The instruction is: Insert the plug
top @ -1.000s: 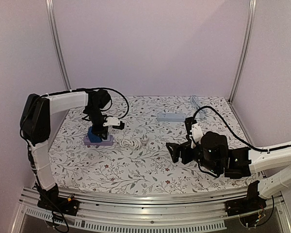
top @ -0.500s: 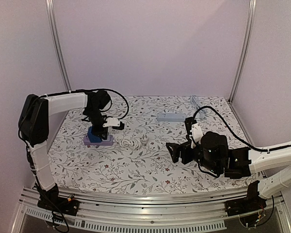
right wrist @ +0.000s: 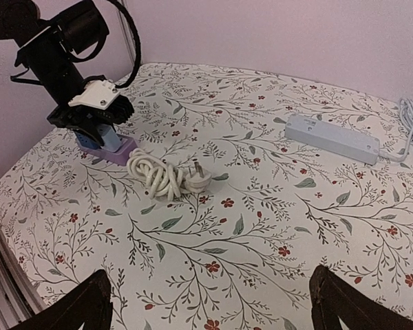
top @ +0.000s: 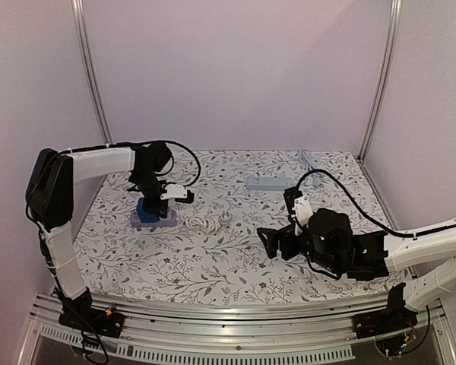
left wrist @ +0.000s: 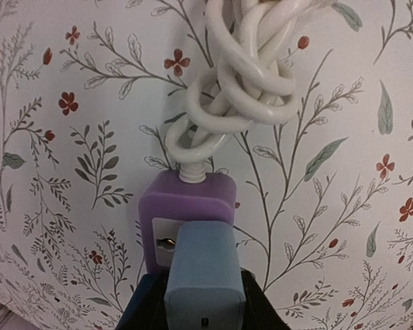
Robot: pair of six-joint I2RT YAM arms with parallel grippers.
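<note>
A blue plug point(left wrist: 203, 268) is held in my left gripper point(left wrist: 203, 306), whose dark fingers point(left wrist: 141, 311) are shut on its sides. The plug sits over the white face of a purple socket block point(left wrist: 186, 199) and covers most of it; one slot shows to its left. Whether the prongs are in is hidden. From above, the plug point(top: 146, 208) and the socket block point(top: 153, 221) are at the table's left, under the left gripper point(top: 153, 204). My right gripper point(right wrist: 213, 311) hangs open over the table's middle right, holding nothing.
A white coiled cord point(top: 201, 223) runs from the socket block and ends in a white plug point(top: 226, 219). A grey power strip point(top: 267, 182) lies at the back, with a pale cable point(top: 304, 158) near the back right corner. A metal rail point(top: 235, 308) edges the front.
The right arm has shifted a little to the left, still open. The left gripper has barely moved and stays shut on the blue plug at the socket block.
</note>
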